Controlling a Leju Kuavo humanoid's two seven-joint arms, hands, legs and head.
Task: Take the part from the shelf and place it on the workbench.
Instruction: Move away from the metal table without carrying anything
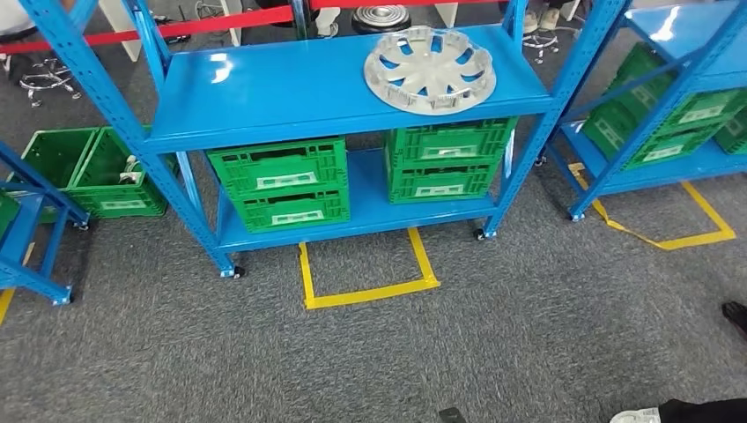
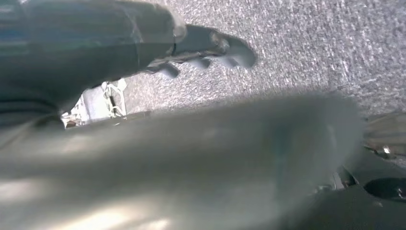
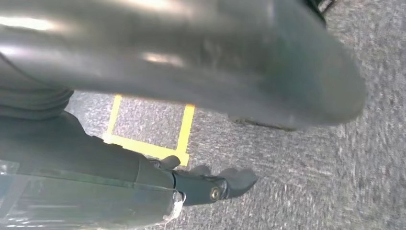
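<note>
Grey carpet underfoot, marked with yellow tape squares. Part: silver wheel cover, lying flat on the upper deck of the blue shelf, toward its right end. Green crates stacked on the deck below; more off to either side.

Left hand and right hand both hang low over the carpet, fingers loosely apart, holding nothing. Part is well apart from both, up and ahead on the shelf.

Step in hand, by my reading: approach, no reach begun. To do it well, close in square to the shelf, stand at the tape square, then raise both hands to opposite rims. The cover is broad and thin; a one-sided pinch could tip it.
</note>
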